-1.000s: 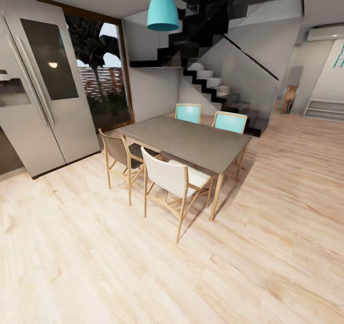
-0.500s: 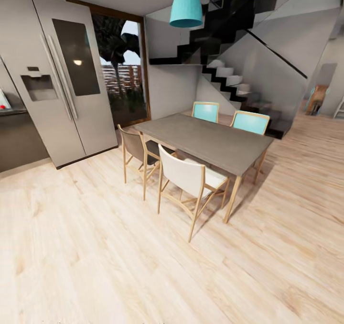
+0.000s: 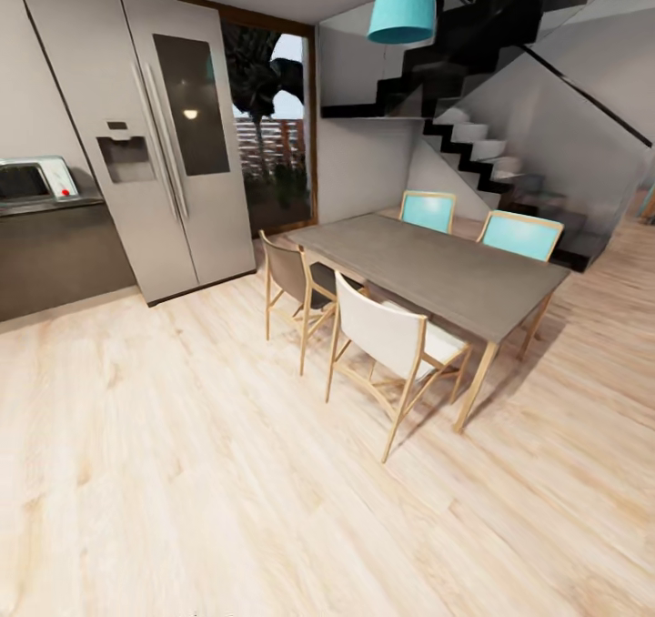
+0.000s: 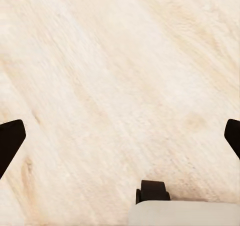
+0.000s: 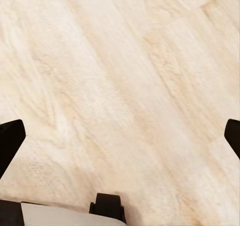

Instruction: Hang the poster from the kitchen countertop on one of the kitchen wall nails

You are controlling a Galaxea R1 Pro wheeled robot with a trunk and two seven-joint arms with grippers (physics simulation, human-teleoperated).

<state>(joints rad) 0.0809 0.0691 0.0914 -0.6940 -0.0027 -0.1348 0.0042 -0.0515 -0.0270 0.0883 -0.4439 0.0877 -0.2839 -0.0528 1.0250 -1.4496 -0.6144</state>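
The poster is out of view. At the far left of the head view a short end of the kitchen countertop (image 3: 41, 206) shows above dark cabinet fronts, with a microwave (image 3: 32, 178) on it. My left gripper (image 4: 120, 136) hangs over bare pale wood floor, its black fingertips (image 4: 10, 138) spread to the frame's sides, open and empty. My right gripper (image 5: 120, 136) is likewise open over the floor, dark fingertips (image 5: 10, 136) wide apart, nothing between them.
A tall silver fridge (image 3: 155, 135) stands beside the counter. A grey dining table (image 3: 437, 271) with several chairs (image 3: 391, 344) sits mid-room right, under a teal pendant lamp (image 3: 403, 5). A staircase (image 3: 491, 153) rises behind. Wide wood floor (image 3: 182, 462) lies in front.
The head camera has turned left: table, fridge and stairs slid right in the picture, and the counter end with the microwave has come into view at the left.
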